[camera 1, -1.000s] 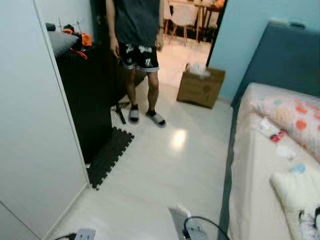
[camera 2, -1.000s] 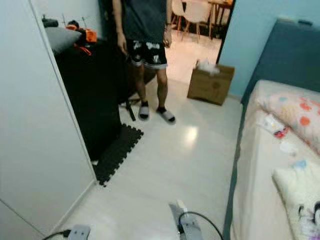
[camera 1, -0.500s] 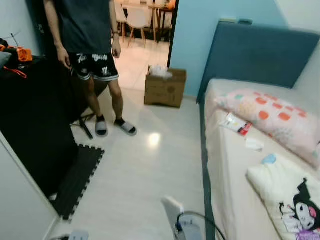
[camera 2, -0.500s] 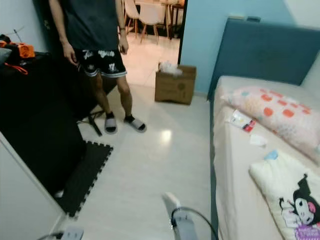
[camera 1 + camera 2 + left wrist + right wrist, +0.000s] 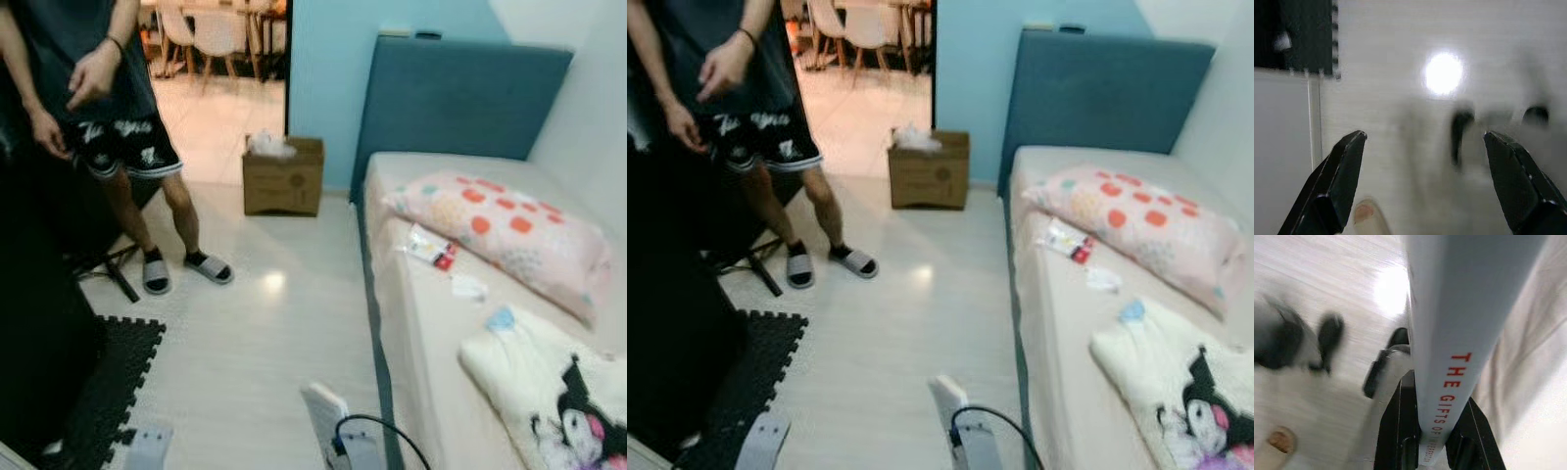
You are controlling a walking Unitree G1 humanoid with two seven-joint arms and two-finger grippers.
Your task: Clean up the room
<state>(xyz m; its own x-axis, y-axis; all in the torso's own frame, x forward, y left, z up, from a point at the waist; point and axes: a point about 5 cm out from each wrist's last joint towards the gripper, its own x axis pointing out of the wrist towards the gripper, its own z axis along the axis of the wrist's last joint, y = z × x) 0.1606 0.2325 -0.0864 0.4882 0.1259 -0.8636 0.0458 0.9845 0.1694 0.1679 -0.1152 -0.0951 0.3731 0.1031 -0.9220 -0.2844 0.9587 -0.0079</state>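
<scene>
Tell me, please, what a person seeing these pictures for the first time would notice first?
Probably the person in dark shorts and slippers standing on the pale floor at the left, near the doorway. Next, the bed on the right, with a spotted pink pillow by the blue headboard. The right hand grips a grey book.

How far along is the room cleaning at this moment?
Early stage. In hand: the right tool grips a pale grey book with red lettering. The left tool is open above the floor. Left: a small red-and-white packet, a white scrap and a cream cartoon-print blanket lie on the bed. Nothing visibly put away.
</scene>
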